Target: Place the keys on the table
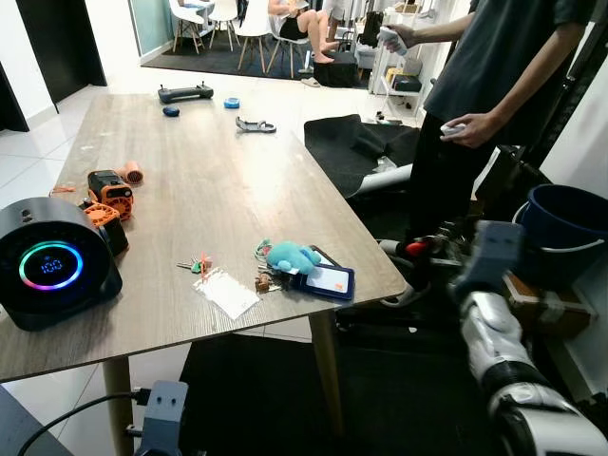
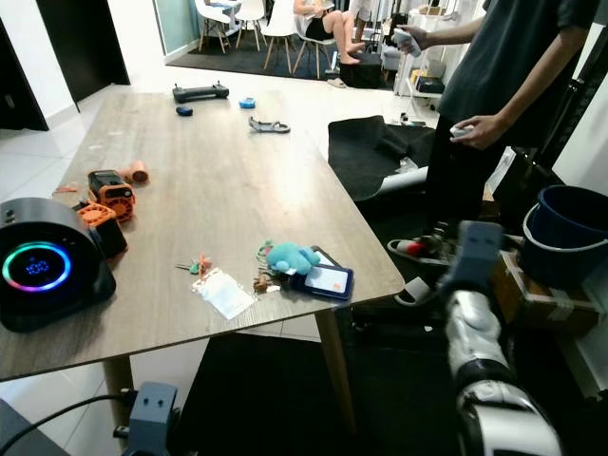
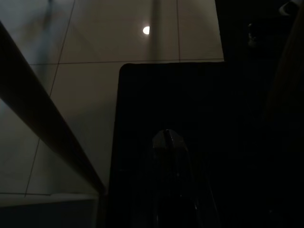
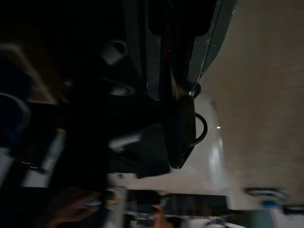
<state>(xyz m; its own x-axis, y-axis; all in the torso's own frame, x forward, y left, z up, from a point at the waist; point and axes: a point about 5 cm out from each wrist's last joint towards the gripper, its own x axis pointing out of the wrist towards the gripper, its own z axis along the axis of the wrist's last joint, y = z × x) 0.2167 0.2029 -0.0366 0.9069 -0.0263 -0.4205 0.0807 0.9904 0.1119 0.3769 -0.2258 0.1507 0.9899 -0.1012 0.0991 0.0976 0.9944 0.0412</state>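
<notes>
Wooden tabletop (image 1: 218, 180) ran across the left eye view, and the keys (image 1: 198, 266) lay on it near the front edge, beside a clear plastic tag (image 1: 226, 293). Just to their right sat a teal plush toy (image 1: 290, 256) against a blue card holder (image 1: 328, 278). A black round speaker (image 1: 52, 271) with a glowing ring stood at the near left corner, orange gadgets (image 1: 107, 195) behind it, and a black controller (image 1: 185, 92) lay at the far end. A person (image 1: 494, 85) in a dark shirt stood past the right edge, a white remote in each hand. The right arm (image 1: 503, 351) reached forward well clear of the tabletop, close to a blue bucket (image 1: 565, 233).

Over to the right eye view: same layout, keys (image 2: 197, 265) resting untouched by either arm.

Left wrist view next, very dark: pale floor tiles (image 3: 118, 42), a black mat (image 3: 190, 118), and the left claw (image 3: 166, 142) was only a dim shape, so its opening could not be told.

Right wrist view, blurred: the right claw (image 4: 179, 137) held a dark object with a ring on it between its two fingers, the tabletop's wood (image 4: 266, 95) alongside.
</notes>
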